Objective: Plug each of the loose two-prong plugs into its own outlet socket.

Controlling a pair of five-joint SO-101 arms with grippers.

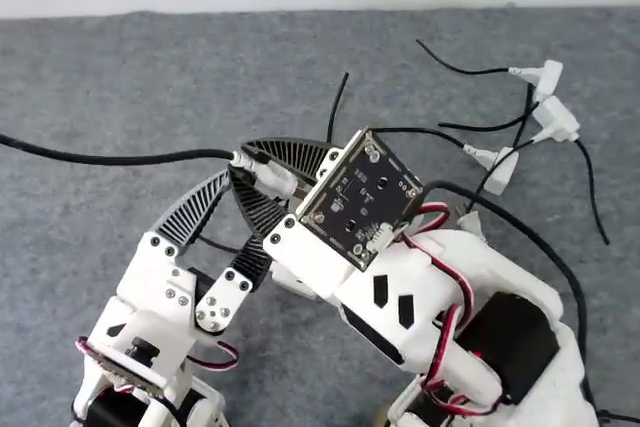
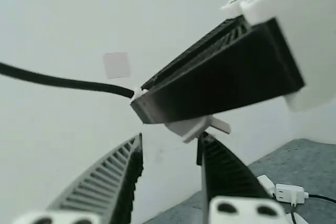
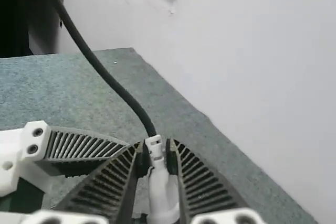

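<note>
1 overhead, 2 close wrist views

The left gripper [image 2: 170, 148] has its two black ribbed fingers [image 2: 113, 179] spread apart. Just above their tips the right gripper's black ribbed finger [image 2: 220, 77] slants across. A white plastic plug [image 2: 197, 126] pokes out beneath it, and a thick black cable [image 2: 58, 81] trails away. Further small white plugs [image 2: 286, 192] lie on grey carpet [image 2: 310, 161].
</note>
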